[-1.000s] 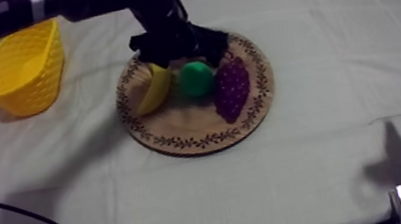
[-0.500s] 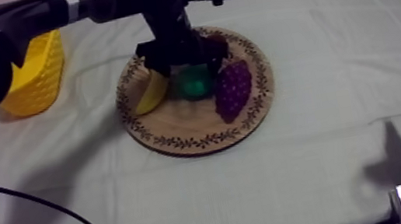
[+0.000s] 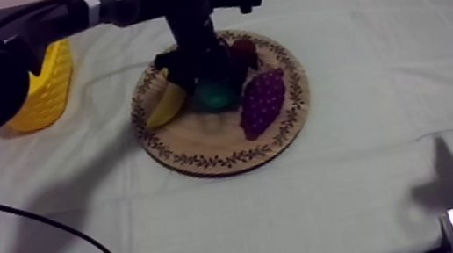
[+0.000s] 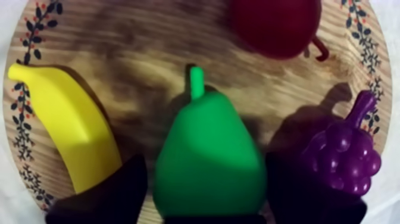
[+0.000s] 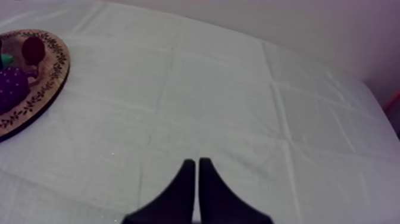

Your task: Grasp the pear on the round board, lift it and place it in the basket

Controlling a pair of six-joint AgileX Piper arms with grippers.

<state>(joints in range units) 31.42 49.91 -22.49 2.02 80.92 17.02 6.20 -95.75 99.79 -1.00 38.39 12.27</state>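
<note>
The grey-white cloth [image 3: 357,141] carries the wooden board [image 3: 227,159] at centre and the yellow basket [image 3: 45,89] at far left. From above, my left arm hides much of the pear [image 3: 214,95]. The left wrist view gives it whole, lying on the board between banana [image 4: 65,131] and grapes [image 4: 345,149], the small red fruit [image 4: 277,27] beyond. The left gripper [image 4: 205,173] straddles the pear, fingers spread wide. The right gripper [image 5: 196,170] is pinched to a wedge over bare cloth.
</note>
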